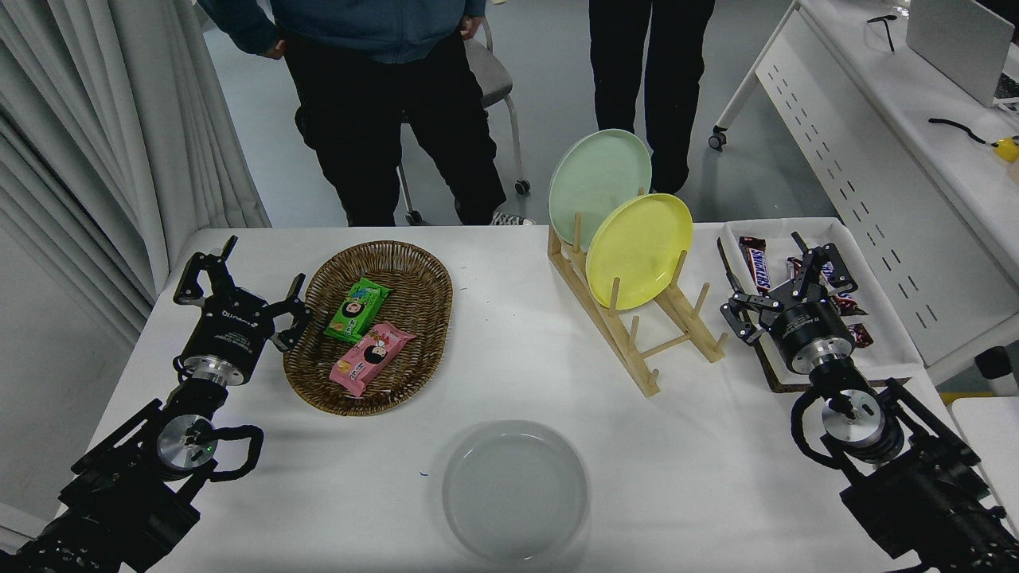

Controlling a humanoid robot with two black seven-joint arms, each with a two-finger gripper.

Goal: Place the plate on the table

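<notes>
White worktop in a grey-floored room; curtain at left, a second white desk at right. Two people stand at the far side, cut off above the waist or chest by the picture's top edge.

The plate, pale grey-white, lies flat on the worktop near the front edge, rim up; being round, it shows no long axis. Nothing touches it.

Wicker basket, left of centre: a green snack packet and a pink snack packet inside, the pink one nearer the front. Wooden rack: yellow plate standing on edge in front, mint-green plate on edge behind it, partly hidden by the yellow one. White tray at right: chocolate bars, some hidden behind the right arm.

Left pincer parked at lower left beside the basket, fingers apart, empty. Right pincer over the tray's near side, fingers spread, holding nothing, well apart from the plate.
</notes>
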